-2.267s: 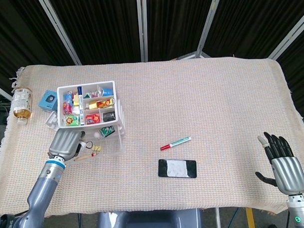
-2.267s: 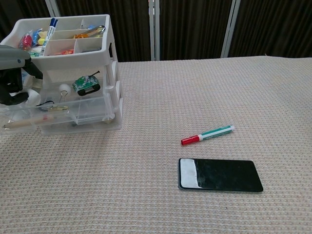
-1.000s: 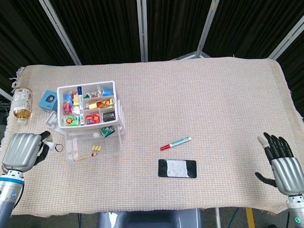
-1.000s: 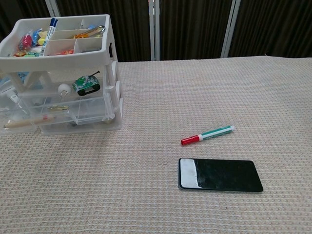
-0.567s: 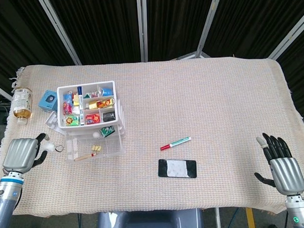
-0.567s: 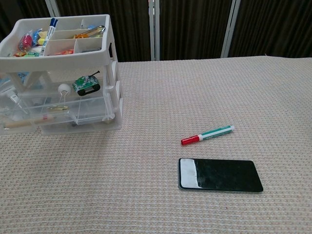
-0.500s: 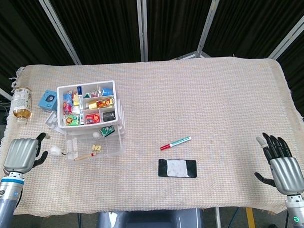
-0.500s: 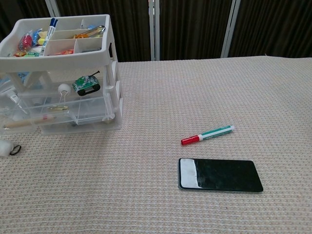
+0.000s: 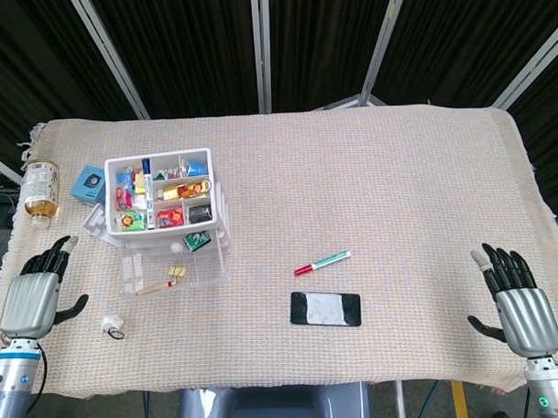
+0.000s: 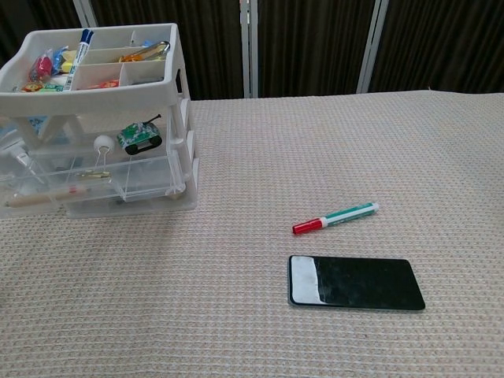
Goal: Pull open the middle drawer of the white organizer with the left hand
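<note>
A white organizer (image 9: pixel 164 206) stands at the left of a counter (image 9: pixel 370 187) covered in woven cloth. Its clear middle drawer (image 10: pixel 87 153) is pulled out toward the near edge. The left robot hand (image 9: pixel 30 296) is open and empty, fingers spread, beside the drawer and apart from it. The right robot hand (image 9: pixel 516 302) is open too, at the near right corner. A small white object on a black loop (image 9: pixel 110 326) lies near the left hand. A red-capped green marker (image 10: pixel 335 218) lies beside a smartphone (image 10: pixel 354 282). No writing is legible.
</note>
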